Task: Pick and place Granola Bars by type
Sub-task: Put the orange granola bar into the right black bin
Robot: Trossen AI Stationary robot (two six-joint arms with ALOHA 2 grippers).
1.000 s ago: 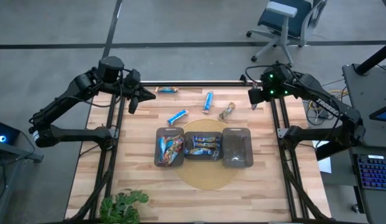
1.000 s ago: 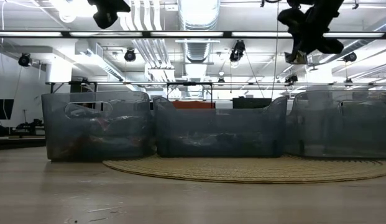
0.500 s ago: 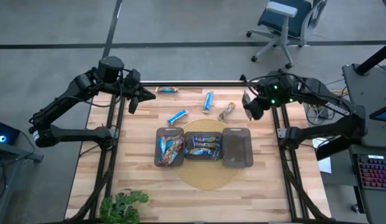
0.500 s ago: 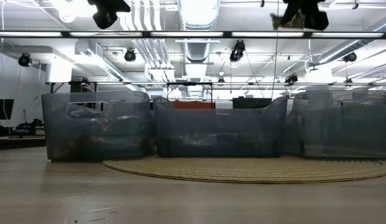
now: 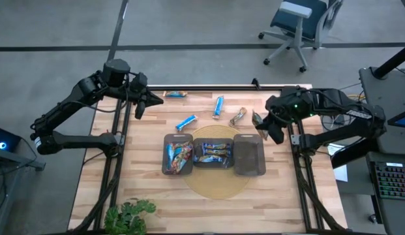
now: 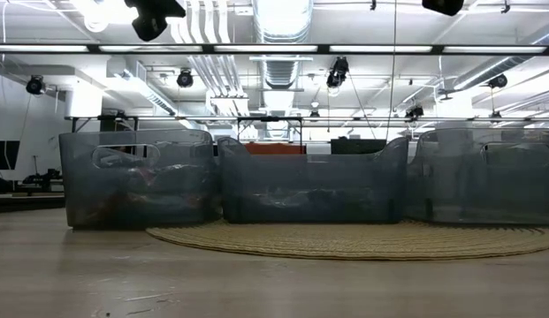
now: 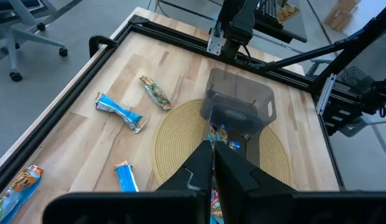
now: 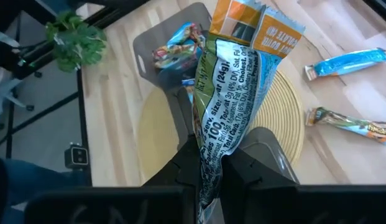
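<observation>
Right tool (image 5: 259, 124): closed tight on one granola bar (image 8: 233, 87), up in the air over the right side of the surface (image 5: 150, 189), just beside the far right corner of the empty tray (image 5: 249, 155).
Held bar: orange, green and silver wrapper, pinched around its middle between my fingers (image 8: 255, 168); its long axis runs crosswise to the fingers, sticking out on both sides of them, crimped and a little crumpled.
Left tool (image 5: 138, 109): pressed shut on nothing, waiting above the far left corner of the surface, aimed toward the trays.
Loose blue bar, far left (image 5: 175, 94): lies along the far edge, long axis across the surface, left to right.
Loose blue bar, middle (image 5: 186, 121): lies flat and slanted, one end toward the far right, the other toward the near left.
Loose blue bar, upright one (image 5: 218, 106): long axis runs nearly far to near, tilted slightly.
Loose mixed bar (image 5: 238, 117): orange and brown, slanted, just beside my right tool.
Left tray (image 5: 165, 163): holds a heap of bars, pointing every way.
Middle tray (image 5: 212, 162): holds blue bars, mostly lying left to right.
Round mat (image 5: 218, 186): woven, under the middle and right trays.
Plant (image 5: 127, 215): at the near left edge of the surface.
</observation>
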